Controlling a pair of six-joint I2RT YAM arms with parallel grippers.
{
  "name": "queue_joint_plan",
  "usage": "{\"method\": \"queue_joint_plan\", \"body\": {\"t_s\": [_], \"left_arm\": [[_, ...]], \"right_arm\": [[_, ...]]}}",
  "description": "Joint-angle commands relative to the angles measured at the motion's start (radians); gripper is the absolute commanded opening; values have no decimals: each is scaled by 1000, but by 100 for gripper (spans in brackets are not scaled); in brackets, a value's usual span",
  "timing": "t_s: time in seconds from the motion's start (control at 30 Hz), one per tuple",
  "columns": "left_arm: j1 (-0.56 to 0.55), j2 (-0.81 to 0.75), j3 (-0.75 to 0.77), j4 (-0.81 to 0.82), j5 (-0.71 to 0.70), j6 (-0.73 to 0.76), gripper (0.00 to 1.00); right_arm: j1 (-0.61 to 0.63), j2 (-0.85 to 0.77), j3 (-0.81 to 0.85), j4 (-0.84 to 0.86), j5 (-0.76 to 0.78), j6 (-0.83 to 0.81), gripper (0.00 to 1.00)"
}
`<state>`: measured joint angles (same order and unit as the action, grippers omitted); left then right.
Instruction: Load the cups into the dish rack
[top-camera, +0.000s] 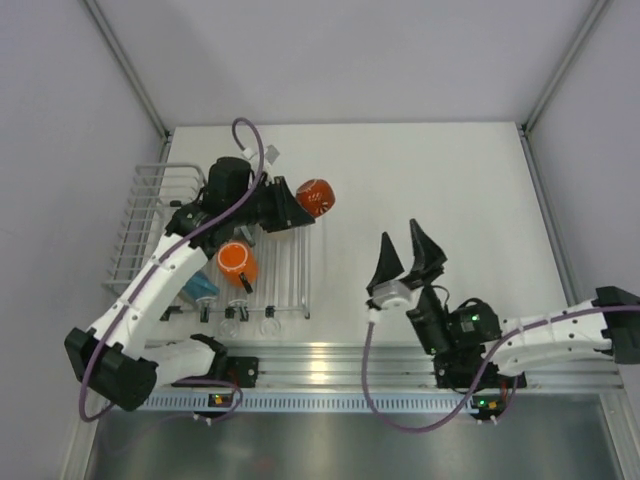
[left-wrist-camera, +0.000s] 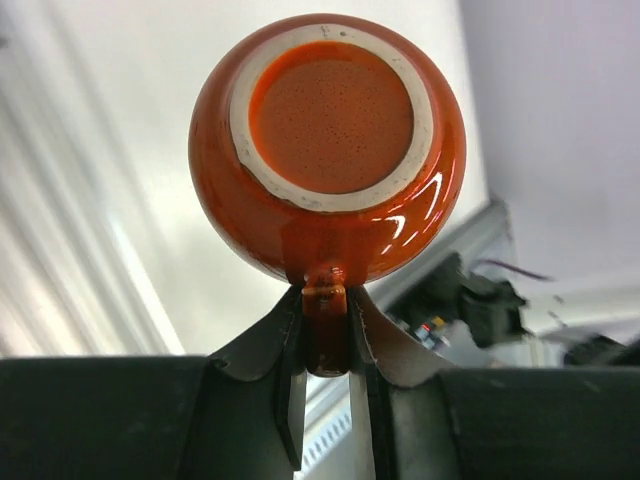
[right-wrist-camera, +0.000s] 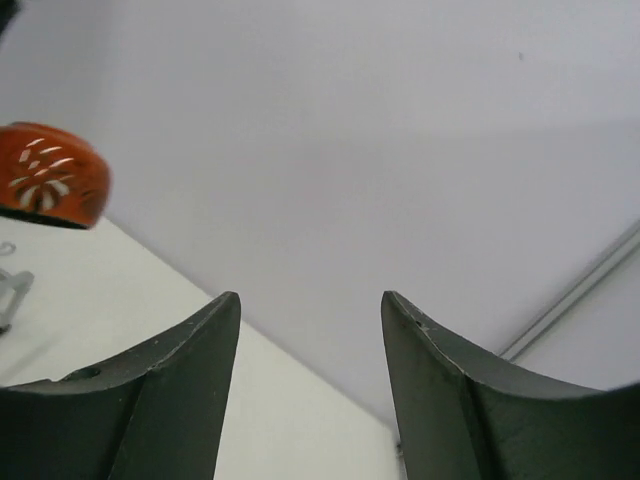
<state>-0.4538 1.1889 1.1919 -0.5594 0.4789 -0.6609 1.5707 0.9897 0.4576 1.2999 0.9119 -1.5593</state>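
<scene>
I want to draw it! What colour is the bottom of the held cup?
Red-orange with a cream ring; the cup shows best in the left wrist view.

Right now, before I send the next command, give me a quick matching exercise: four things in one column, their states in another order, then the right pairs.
Things
1. left gripper
2. right gripper
3. orange mug
4. red mug

States
A. open, holding nothing
B. resting in the dish rack
C. shut on a mug handle
D. held off the table by its handle

Pairs: 1-C, 2-A, 3-B, 4-D
</scene>
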Motion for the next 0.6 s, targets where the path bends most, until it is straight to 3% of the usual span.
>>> {"method": "queue_joint_plan", "body": {"t_s": [0.0,0.13,0.17,0.2,0.23,0.27,0.3,0.37,0.4,0.43,0.57], "left_arm": [[-5,-129,-44,-40,-312,78,0],[-52,-192,-74,-104,-520,95,0],[-69,-198,-75,-118,-552,98,0],[-109,-202,-72,-131,-589,95,0],[-159,-203,-72,-152,-677,84,0],[-160,-203,-74,-158,-715,78,0],[-214,-204,-80,-166,-764,72,0],[-262,-210,-98,-177,-864,43,0],[-296,-215,-110,-178,-890,29,0],[-312,-225,-139,-177,-913,18,0],[-368,-219,-178,-198,-1020,-32,0]], "right_arm": [[-18,-120,4,329,182,341,59],[-141,-230,48,-33,284,637,62],[-171,-271,71,-359,298,853,62],[-202,-292,149,-568,283,998,62],[-280,-308,244,-955,192,1292,63],[-334,-304,245,-959,139,1411,63],[-387,-295,313,-1158,96,1499,63],[-546,-239,369,-1299,-40,1667,63],[-590,-212,416,-1421,-91,1699,63],[-673,-186,438,-1461,-137,1723,63],[-802,-73,492,-1556,-341,1812,64]]}}
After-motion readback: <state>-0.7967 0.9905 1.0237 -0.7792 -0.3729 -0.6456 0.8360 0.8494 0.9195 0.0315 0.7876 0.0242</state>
